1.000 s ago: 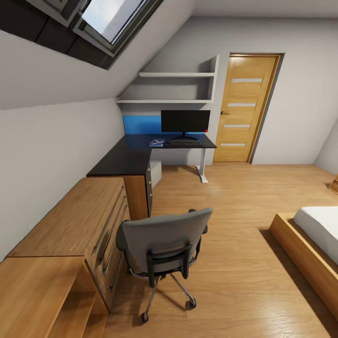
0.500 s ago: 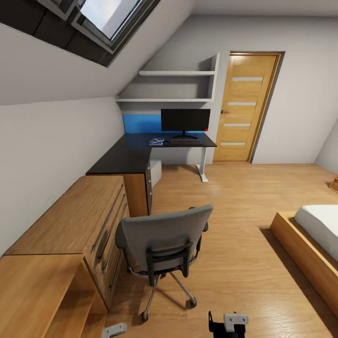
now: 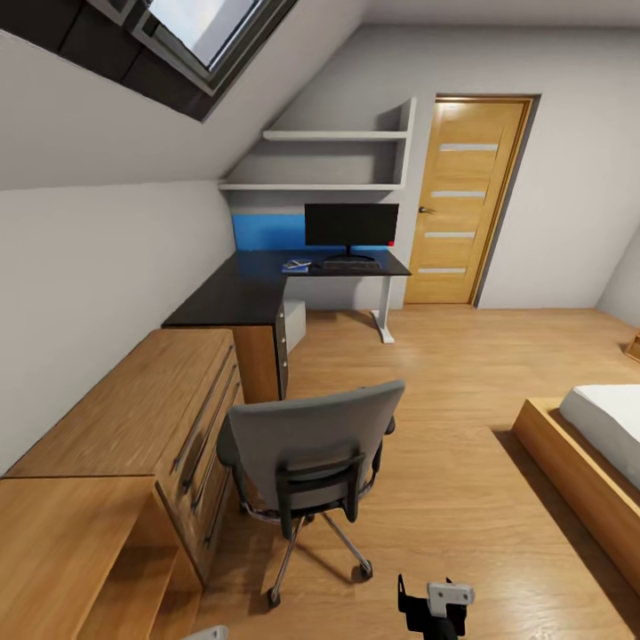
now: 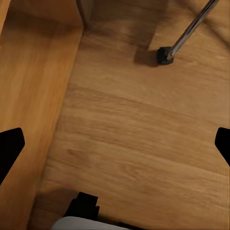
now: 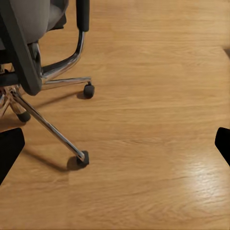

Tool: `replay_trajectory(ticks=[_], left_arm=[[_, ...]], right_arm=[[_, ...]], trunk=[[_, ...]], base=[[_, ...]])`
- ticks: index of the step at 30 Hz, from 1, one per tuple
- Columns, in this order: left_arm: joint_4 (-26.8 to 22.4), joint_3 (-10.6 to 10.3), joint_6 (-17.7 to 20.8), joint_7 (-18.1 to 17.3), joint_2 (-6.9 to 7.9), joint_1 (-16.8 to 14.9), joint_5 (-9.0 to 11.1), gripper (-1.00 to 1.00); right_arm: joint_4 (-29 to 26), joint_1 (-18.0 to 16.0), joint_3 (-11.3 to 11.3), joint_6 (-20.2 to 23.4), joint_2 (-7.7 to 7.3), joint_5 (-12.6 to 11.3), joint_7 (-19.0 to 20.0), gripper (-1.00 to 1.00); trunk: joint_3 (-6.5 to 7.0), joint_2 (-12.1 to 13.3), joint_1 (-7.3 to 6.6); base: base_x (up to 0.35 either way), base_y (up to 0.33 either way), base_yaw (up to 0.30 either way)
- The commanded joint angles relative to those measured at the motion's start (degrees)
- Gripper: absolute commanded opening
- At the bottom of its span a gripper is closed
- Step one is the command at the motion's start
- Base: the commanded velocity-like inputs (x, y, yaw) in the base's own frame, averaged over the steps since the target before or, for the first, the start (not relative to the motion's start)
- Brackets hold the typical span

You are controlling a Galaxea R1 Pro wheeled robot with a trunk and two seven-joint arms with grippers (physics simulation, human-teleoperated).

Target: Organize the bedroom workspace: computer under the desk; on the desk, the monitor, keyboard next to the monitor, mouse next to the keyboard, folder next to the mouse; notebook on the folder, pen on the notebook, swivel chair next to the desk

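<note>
Compared with half a second earlier, the head view has tilted slightly, and the right gripper (image 3: 433, 604) stands a little higher at the lower edge, while the left gripper (image 3: 206, 634) has sunk to a pale sliver at the frame bottom. The grey padded swivel chair with black armrests and chrome castor base (image 3: 307, 462) stands in the same place on the light wood plank floor (image 3: 444, 373), beside the light oak low cabinet (image 3: 160, 418) and well apart from the glossy black L-shaped desk (image 3: 258, 284). On the desk stand the wide black monitor with a red dot at its lower corner (image 3: 351, 227), the slim dark keyboard (image 3: 349, 265) below it, and the bright blue folder (image 3: 296, 267) beside the keyboard; smaller items there are too small to tell. The pale grey computer tower (image 3: 296, 324) sits under the desk. The right wrist view shows the chair's chrome legs and black castors (image 5: 84, 157) on the planks, with both dark fingertips (image 5: 9, 148) far apart at the frame edges. The left wrist view shows a single castor (image 4: 164, 55), the cabinet side (image 4: 28, 96), and fingertips (image 4: 9, 146) likewise spread, gripping nothing. Grey sloped walls, a skylight (image 3: 204, 27), white shelves (image 3: 338, 136), a wooden door (image 3: 467, 200) and a bed corner (image 3: 604, 427) enclose the bedroom.
</note>
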Motion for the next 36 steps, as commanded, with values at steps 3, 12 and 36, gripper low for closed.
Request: replay_trajectory(ticks=[3, 12, 36], left_arm=[[0.10, -0.53, -0.29, 0.34, -0.66, -0.04, 0.44, 1.00], [2.63, -1.35, -0.30, 0.67, -1.19, -0.05, 0.19, 1.00], [3.24, -1.23, -0.73, 0.68, -1.21, -0.05, 0.24, 1.00]], right_arm=[[-0.01, -0.03, 0.51, -0.01, 0.03, -0.04, -0.51, 1.00], [0.21, 0.00, 0.51, 0.00, -0.07, 0.08, -0.29, 1.00], [0.25, 0.14, 0.60, -0.03, -0.04, 0.30, -0.08, 1.00]], trunk=[[-0.60, -1.25, 0.66], [-2.22, -4.86, 2.64], [-6.53, -14.48, 7.91]], base=[[0.000, 0.000, 0.000], [0.000, 0.000, 0.000], [0.000, 0.000, 0.002]])
